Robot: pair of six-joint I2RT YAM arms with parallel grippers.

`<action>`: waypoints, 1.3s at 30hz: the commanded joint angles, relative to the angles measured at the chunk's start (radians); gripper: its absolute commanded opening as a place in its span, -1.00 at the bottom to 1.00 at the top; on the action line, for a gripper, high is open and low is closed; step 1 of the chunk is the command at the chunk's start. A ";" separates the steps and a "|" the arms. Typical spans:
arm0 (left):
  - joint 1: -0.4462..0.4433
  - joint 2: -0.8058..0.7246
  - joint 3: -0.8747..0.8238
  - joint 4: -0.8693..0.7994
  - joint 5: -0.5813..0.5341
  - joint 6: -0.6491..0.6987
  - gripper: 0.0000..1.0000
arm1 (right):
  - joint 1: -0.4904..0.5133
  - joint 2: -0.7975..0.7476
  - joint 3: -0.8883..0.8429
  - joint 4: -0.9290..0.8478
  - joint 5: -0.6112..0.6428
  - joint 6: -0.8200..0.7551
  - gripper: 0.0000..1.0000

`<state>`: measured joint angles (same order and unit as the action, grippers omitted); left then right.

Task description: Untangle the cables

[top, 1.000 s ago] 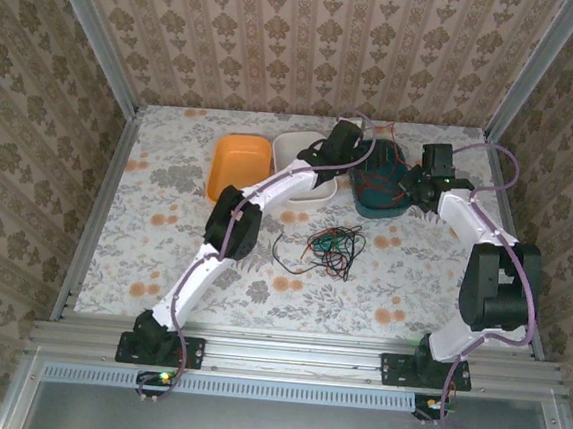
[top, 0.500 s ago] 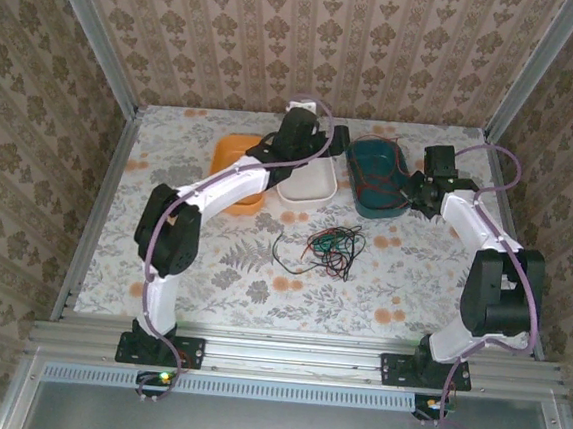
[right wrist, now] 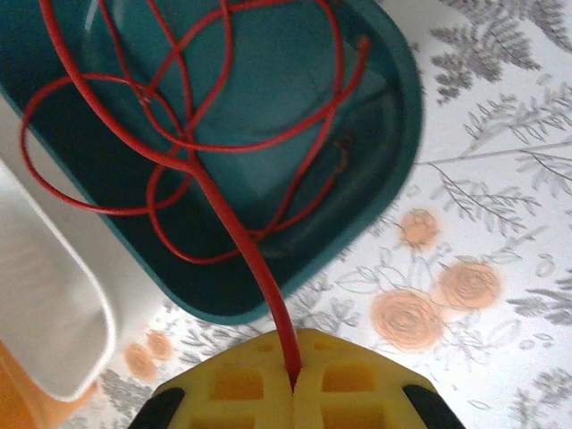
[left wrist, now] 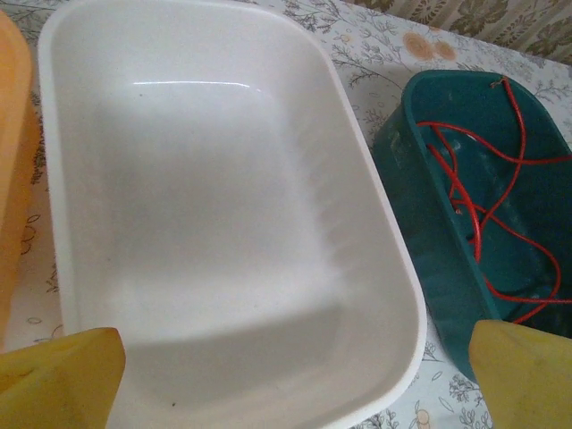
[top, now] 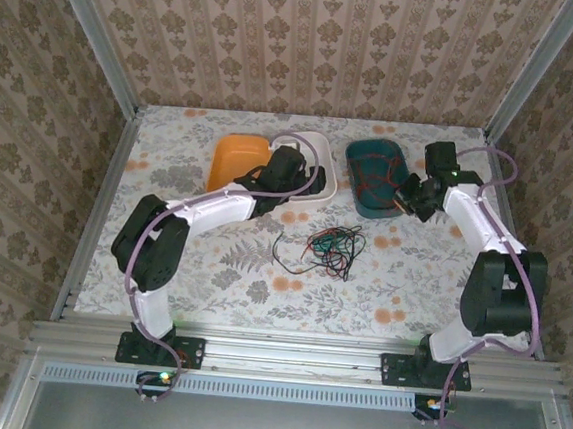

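- Orange tub (top: 233,160) sits far-left on the counter (top: 212,258), long side up against its neighbour.
- White tub (left wrist: 223,223) in the middle, between the other two.
- Teal tub (left wrist: 416,223) just to its right, a narrow gap apart.
- Floral cloth covers the counter.
- Patterned wallpaper (top: 311,46) all round.
- Aluminium rail (top: 294,356) along the near edge.

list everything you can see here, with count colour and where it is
orange bin: one, orange, far side of the table, leftmost
white bin: one, white, empty, between the orange and teal bins
teal bin: one, teal, right of the white bin
red cables: at least two, red, looped inside the teal bin
tangled cables: one bundle, red, black and green, mid-table in front of the bins
table: one, floral cloth
left gripper: one, yellow fingers, open over the white bin
right gripper: one, yellow, shut on a red cable beside the teal bin
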<state>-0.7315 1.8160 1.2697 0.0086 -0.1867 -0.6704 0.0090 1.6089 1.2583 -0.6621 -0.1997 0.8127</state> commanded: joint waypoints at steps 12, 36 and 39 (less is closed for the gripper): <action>-0.024 -0.107 -0.043 -0.024 -0.013 0.097 1.00 | 0.028 0.285 0.240 0.044 0.118 0.060 -0.98; -0.056 -0.163 -0.127 -0.082 0.243 0.368 1.00 | 0.156 -0.011 0.096 0.078 0.282 -0.115 -0.14; -0.067 -0.153 -0.140 -0.090 0.316 0.422 1.00 | 0.212 -0.073 -0.001 0.082 0.196 -0.171 -0.18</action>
<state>-0.7830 1.6604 1.1515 -0.0605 0.0227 -0.3340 0.1692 1.5707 1.3312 -0.5816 0.0746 0.7029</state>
